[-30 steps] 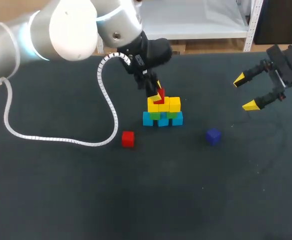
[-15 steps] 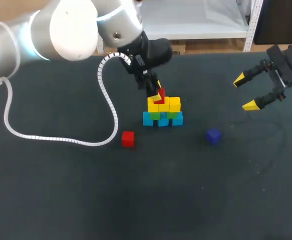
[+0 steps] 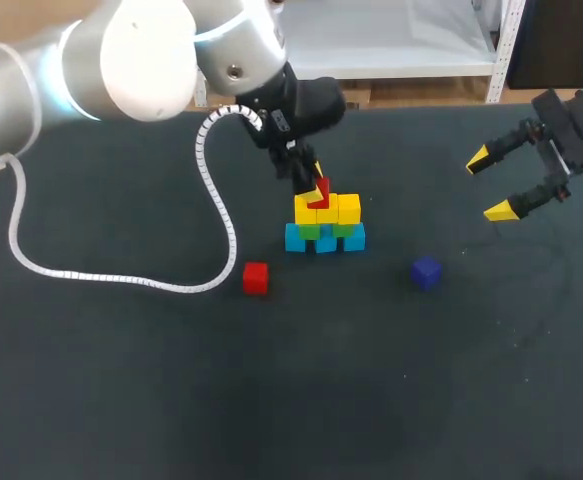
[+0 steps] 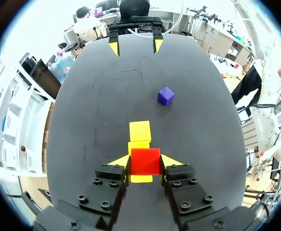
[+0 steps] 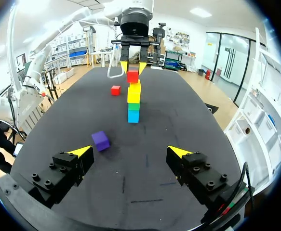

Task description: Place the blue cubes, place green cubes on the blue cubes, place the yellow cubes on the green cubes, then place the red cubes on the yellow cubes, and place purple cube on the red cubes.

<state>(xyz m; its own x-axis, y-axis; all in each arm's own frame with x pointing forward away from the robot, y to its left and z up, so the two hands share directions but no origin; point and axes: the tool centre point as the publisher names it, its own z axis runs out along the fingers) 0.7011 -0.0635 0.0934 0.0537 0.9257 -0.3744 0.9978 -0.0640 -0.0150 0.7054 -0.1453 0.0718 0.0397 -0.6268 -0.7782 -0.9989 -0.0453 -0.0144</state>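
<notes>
Left gripper clamps red cube over yellow cubes | right gripper spread wide | risk: cube possibly tilted, release topples it.

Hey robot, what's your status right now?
Left gripper shut on red cube over yellow cubes. Right gripper open, aside. Second red cube, purple cube loose; nothing blocking.

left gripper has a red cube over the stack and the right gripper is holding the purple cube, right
Not quite. The right gripper is open and empty; the purple cube lies on the table ahead of it, as the right wrist view shows. The left gripper does hold a red cube over the stack.
</notes>
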